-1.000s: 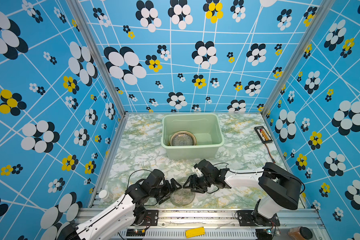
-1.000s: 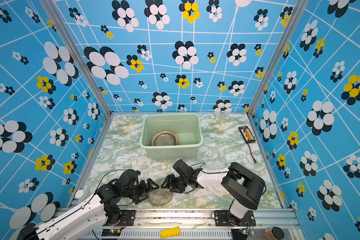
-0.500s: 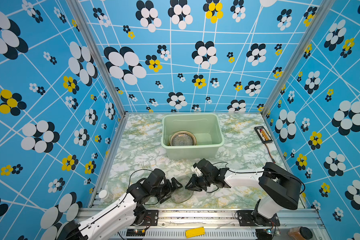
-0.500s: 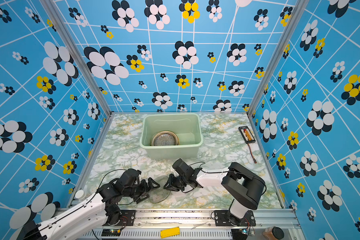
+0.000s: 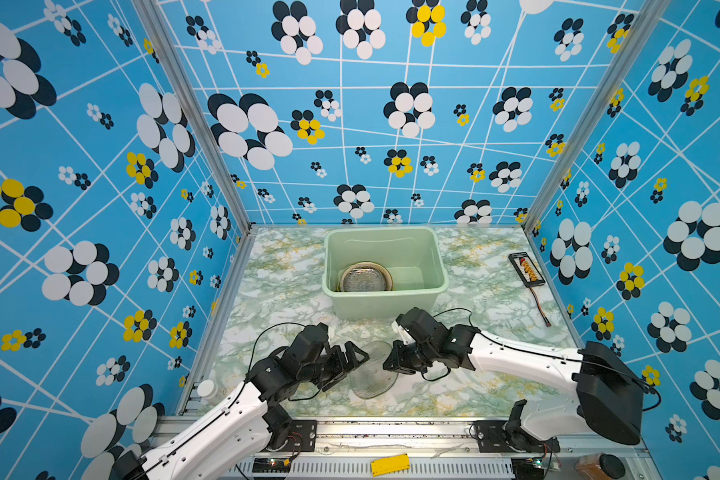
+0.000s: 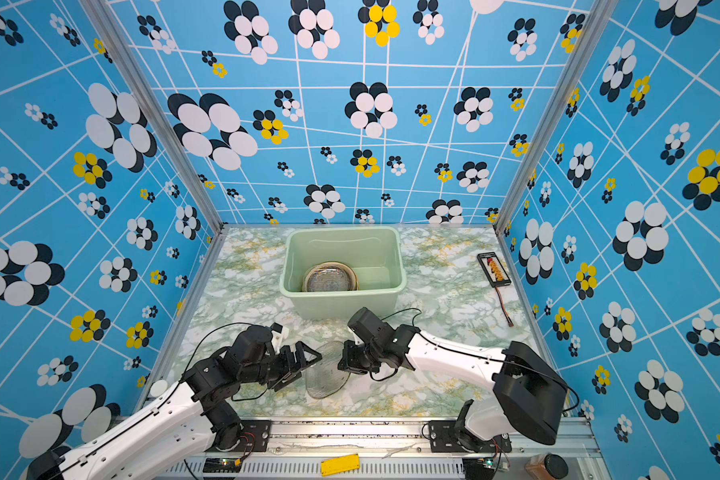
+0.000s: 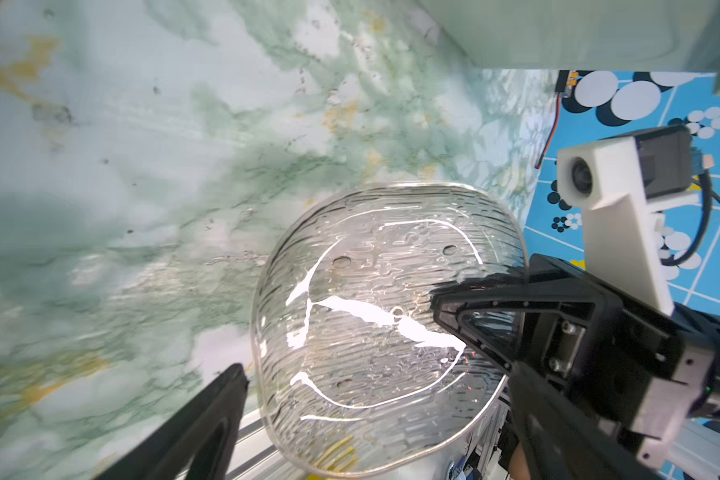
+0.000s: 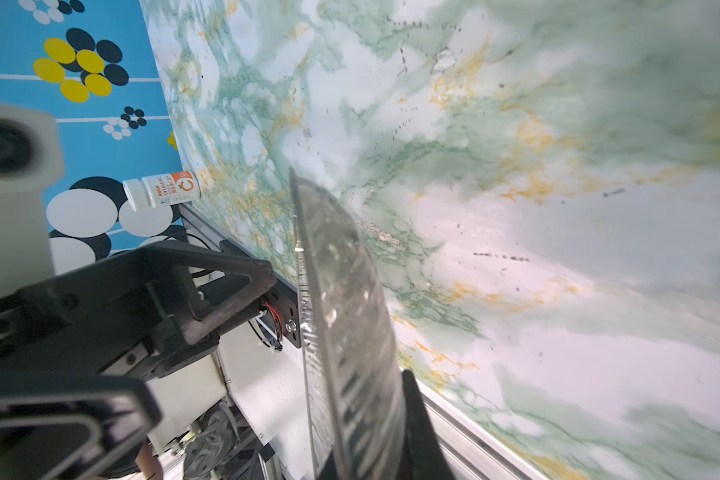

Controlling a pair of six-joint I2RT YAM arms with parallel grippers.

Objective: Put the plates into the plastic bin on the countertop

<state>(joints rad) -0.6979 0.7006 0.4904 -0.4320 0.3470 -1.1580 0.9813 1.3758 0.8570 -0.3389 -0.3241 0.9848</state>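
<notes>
Clear glass plate (image 5: 372, 376) stood tipped up, right gripper (image 5: 391, 362) pinching its rim, left gripper (image 5: 350, 369) gaping empty; a slow lift toward the far plastic bin (image 5: 385, 303) seemed wisest.

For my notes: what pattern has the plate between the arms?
The plate is clear glass with rippled lines, best seen in the left wrist view.
</notes>
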